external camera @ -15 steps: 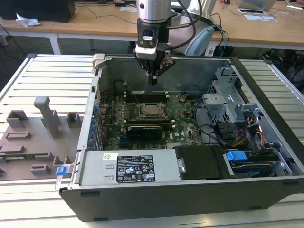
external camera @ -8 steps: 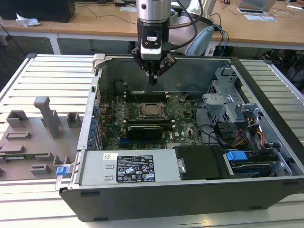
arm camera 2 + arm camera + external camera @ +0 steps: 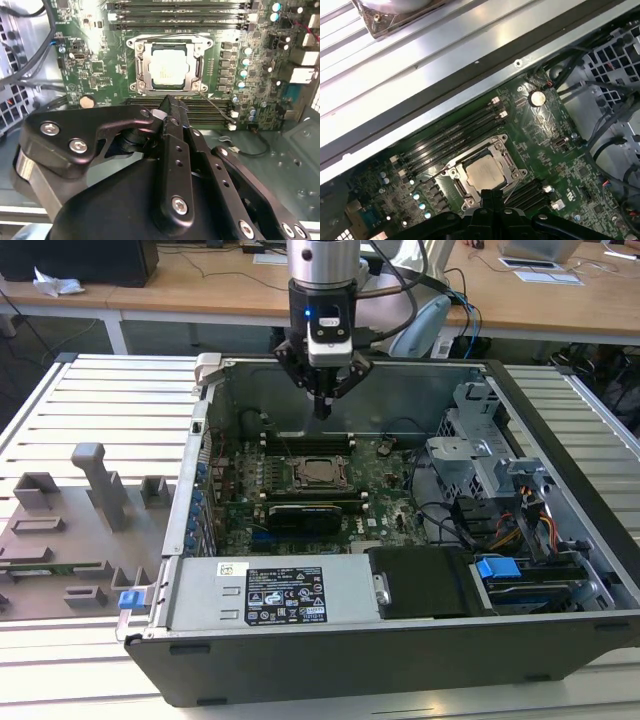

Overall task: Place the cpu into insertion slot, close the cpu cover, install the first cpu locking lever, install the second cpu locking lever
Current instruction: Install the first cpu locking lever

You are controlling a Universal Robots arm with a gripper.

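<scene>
The gripper (image 3: 170, 106), pinched shut and empty, hangs above the seated cpu (image 3: 167, 68).

Claw (image 3: 170, 105): body cut off by picture edge in second wrist view, hiding part of board (image 3: 90, 65). Cpu (image 3: 319, 473): latching too small to tell in exterior view.

Dull silver-tan cpu (image 3: 167, 68), silvery cpu cover (image 3: 139, 70), green motherboard (image 3: 85, 70), bright blue drive latch (image 3: 498, 568), dark grey case (image 3: 400, 655)

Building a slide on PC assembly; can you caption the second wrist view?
Shut gripper hovers above the cpu, seated in its socket and framed by the closed cpu cover.
</scene>
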